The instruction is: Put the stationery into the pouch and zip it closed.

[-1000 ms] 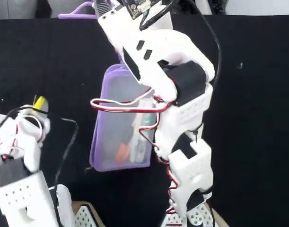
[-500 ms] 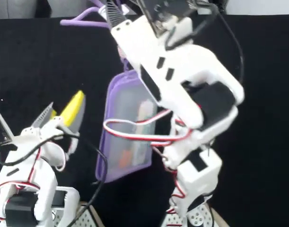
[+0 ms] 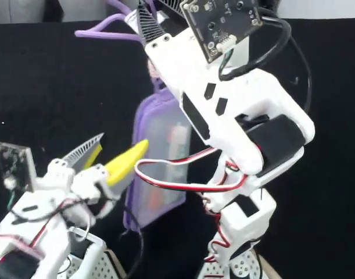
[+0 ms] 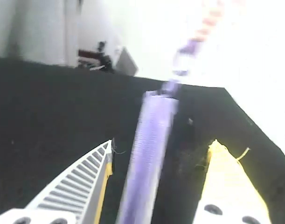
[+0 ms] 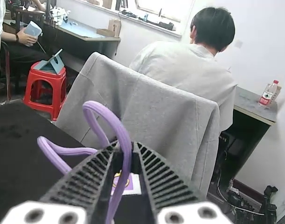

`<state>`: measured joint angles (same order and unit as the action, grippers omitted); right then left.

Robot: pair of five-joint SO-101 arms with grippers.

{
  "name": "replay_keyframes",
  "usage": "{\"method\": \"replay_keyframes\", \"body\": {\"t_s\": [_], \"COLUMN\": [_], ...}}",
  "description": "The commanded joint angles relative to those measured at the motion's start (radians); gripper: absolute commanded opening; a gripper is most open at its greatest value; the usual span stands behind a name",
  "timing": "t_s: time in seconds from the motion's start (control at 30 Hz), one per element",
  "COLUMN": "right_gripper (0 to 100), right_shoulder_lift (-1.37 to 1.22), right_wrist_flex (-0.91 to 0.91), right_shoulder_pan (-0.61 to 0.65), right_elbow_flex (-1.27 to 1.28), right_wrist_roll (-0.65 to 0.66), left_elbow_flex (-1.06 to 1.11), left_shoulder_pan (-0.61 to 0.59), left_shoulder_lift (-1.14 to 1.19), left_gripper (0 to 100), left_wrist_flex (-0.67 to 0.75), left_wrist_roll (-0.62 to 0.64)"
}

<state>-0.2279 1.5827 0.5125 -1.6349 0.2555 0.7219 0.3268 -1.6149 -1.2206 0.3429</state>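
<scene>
Bench point(image 3: 49, 87) is carrying nothing under insp. Pouch point(image 3: 160, 163) is hanging above it. R gripper point(image 5: 125, 172) is clenching pouch strap point(image 5: 109, 126). L gripper point(image 4: 162, 142) is standing released, straddling pouch edge. Stationery point(image 3: 177, 145) is sitting inside. Zip prob. needing closing, state unclear.

black table point(image 3: 49, 75) (matte), arm bases point(image 3: 241, 268) at edge

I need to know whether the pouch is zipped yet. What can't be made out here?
1. Whether it is zipped: in the high view the right arm covers the top of the pouch.
2. Stationery: in the high view it is partly behind the arm and a cable, so it cannot be counted.
3. Contact: in the left wrist view the pouch edge is blurred between the left gripper's open fingers.
</scene>
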Motion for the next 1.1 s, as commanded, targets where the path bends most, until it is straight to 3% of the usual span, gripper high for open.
{"method": "replay_keyframes", "body": {"t_s": [0.0, 0.13, 0.47, 0.87, 1.07], "right_gripper": [1.1, 1.1, 1.1, 1.1, 1.1], "right_shoulder_lift": [0.050, 0.050, 0.071, 0.185, 0.188], "right_wrist_flex": [0.002, 0.023, 0.083, 0.173, 0.175], "right_shoulder_pan": [-0.012, -0.008, -0.006, 0.055, 0.069], "right_elbow_flex": [-0.035, -0.035, -0.036, -0.033, -0.031], "right_wrist_roll": [-0.003, -0.003, -0.003, -0.003, -0.003], "left_elbow_flex": [-0.079, -0.039, 0.200, 0.232, 0.232], "left_shoulder_pan": [0.070, 0.081, 0.079, 0.094, 0.239], "left_shoulder_lift": [-0.003, 0.002, -0.003, 0.008, 0.008], "left_gripper": [31, 32, 31, 31, 23], "left_wrist_flex": [-0.032, -0.020, 0.235, 0.288, 0.310], "left_wrist_roll": [-0.046, -0.048, -0.123, -0.123, -0.183]}}
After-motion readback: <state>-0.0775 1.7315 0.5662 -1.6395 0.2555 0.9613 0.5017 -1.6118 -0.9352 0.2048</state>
